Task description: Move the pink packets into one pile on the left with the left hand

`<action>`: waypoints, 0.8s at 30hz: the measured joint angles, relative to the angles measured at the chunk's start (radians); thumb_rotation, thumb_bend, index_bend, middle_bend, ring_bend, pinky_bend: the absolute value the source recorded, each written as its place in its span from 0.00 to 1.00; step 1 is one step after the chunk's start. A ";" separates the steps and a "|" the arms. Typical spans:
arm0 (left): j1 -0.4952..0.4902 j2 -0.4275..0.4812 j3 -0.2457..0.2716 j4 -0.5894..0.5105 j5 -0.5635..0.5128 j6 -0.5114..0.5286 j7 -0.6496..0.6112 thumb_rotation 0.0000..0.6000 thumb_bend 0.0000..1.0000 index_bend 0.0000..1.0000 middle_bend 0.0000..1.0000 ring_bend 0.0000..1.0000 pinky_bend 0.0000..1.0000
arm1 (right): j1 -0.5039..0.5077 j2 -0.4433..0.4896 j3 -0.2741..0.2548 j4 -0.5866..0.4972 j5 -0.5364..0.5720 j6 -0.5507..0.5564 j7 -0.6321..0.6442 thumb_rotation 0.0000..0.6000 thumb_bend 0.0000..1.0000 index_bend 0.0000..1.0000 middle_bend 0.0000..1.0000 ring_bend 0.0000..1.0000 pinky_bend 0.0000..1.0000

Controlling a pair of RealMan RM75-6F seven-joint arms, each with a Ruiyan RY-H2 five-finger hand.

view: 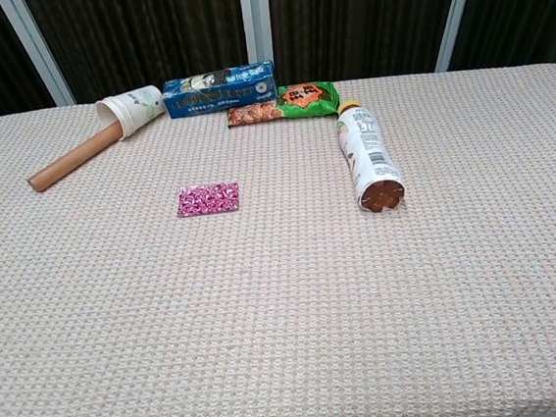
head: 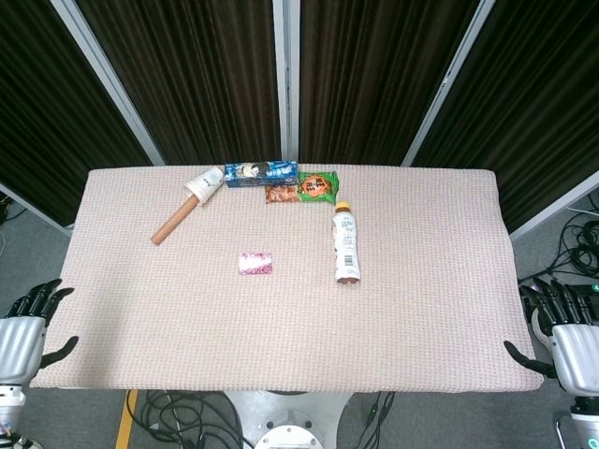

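- While both arms hung off the near corners of the worktop, a single pink packet lay flat on the woven cloth, a little left of centre and apart from everything else.
- In the chest view the same pink packet sat alone on the cloth, in front of the row of things at the far edge.
- The left robot hand was beside the near left corner of the worktop, higher than its top, released, with dark fingers spread and nothing in them.
- The right robot hand sat beside the near right corner in like manner, fingers apart, grasping nothing.
- Neither robot hand showed in the chest view.
- A drink bottle lay on its side right of the packet, its cap toward the far edge.
- A paper cup lay tipped over near the far left, its mouth over the end of a brown cardboard tube that slanted toward the near left.
- A blue box lay along the far edge, just beside the cup.
- A green and orange snack packet lay just right of the blue box, close to the bottle's cap.
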 measured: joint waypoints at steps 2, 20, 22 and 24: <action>-0.008 0.001 -0.003 0.001 0.001 -0.010 -0.001 1.00 0.26 0.25 0.23 0.15 0.25 | 0.003 0.000 0.002 -0.005 0.002 -0.006 -0.008 0.84 0.10 0.15 0.08 0.00 0.00; -0.318 -0.035 -0.097 0.148 0.095 -0.282 -0.136 1.00 0.27 0.35 0.66 0.66 0.89 | 0.048 0.003 0.021 -0.062 0.023 -0.071 -0.092 0.84 0.11 0.15 0.08 0.00 0.00; -0.379 -0.056 -0.106 0.182 0.109 -0.343 -0.163 1.00 0.33 0.35 0.71 0.72 0.92 | 0.049 0.005 0.021 -0.067 0.025 -0.074 -0.098 0.85 0.10 0.15 0.08 0.00 0.00; -0.439 -0.079 -0.110 0.218 0.125 -0.408 -0.191 1.00 0.38 0.35 0.75 0.76 0.94 | 0.050 0.005 0.021 -0.069 0.030 -0.076 -0.102 0.84 0.10 0.15 0.08 0.00 0.00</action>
